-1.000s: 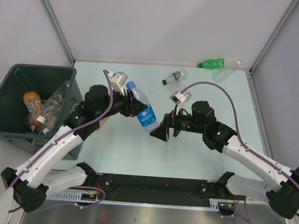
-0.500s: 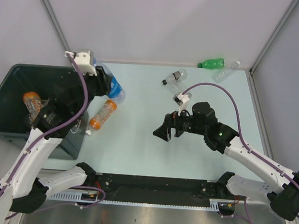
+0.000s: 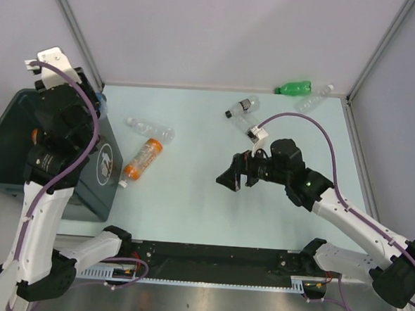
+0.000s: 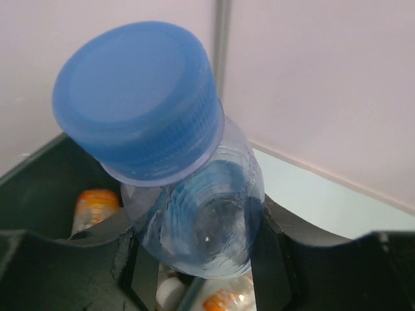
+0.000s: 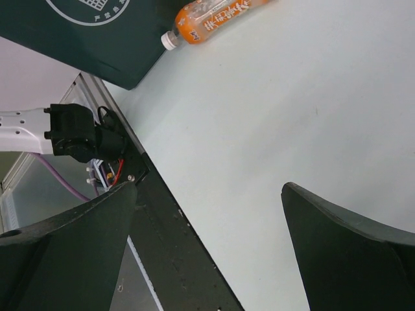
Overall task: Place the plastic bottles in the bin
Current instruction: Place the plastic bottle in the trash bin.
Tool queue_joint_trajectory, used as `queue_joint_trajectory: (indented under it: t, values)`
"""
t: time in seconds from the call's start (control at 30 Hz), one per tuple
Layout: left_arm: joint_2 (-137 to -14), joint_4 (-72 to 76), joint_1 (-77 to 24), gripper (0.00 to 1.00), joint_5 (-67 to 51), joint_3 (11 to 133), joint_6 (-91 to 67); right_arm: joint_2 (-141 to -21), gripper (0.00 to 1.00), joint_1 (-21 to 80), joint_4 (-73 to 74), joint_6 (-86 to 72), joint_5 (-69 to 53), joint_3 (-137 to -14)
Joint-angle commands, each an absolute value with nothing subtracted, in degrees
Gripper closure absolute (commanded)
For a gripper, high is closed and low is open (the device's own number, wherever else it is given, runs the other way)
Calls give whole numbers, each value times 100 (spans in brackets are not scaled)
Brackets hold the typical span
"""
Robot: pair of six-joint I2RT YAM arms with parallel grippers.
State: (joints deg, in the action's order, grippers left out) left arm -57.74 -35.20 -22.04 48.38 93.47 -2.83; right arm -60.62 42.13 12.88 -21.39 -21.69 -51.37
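My left gripper [image 3: 92, 113] is shut on a clear bottle with a blue cap [image 4: 139, 97] and holds it over the far right corner of the dark bin [image 3: 92, 198]. The left wrist view shows the bottle between my fingers [image 4: 292, 253], with the bin's inside and an orange bottle [image 4: 94, 204] below. An orange bottle [image 3: 142, 158] and a clear bottle [image 3: 150, 129] lie on the table just right of the bin. My right gripper [image 3: 231, 179] is open and empty over the table's middle. Its wrist view shows the orange bottle [image 5: 217, 19] beside the bin's emblem wall [image 5: 97, 39].
A clear bottle with a black cap [image 3: 242, 106] lies at the back centre. A green bottle [image 3: 293, 87] and another clear bottle [image 3: 315, 99] lie in the far right corner by the wall. The arms' base rail [image 5: 168, 253] runs along the near edge.
My left arm has swung the blue-capped bottle from mid-table left and up to over the bin, uncovering the orange and clear bottles beside it. My right gripper has barely moved.
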Motion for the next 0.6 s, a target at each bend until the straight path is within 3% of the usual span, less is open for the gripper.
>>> queue_joint_trajectory:
  t: [0.0,0.27,0.33,0.4,0.57]
  values:
    - [-5766,-3138,-1504,53,5300,9589,-35,-6064,0,4140,1187,-2171,-2276,-5194]
    - [-5906,-2857,-396,49,5730,9221,-149,-6144,0,4104,1222,-2180,-2329,-5203]
    - [-5976,-2743,-264,30,6018,9159,-141,-6144,0,4078,1265,-2153,-2329,-5194]
    - [-6029,-2725,-194,2,6195,9149,-106,-6126,0,4069,1318,-2145,-2338,-5194]
    - [-6240,-2935,-167,0,6329,9342,-201,-6117,0,4017,1380,-2144,-2303,-5203]
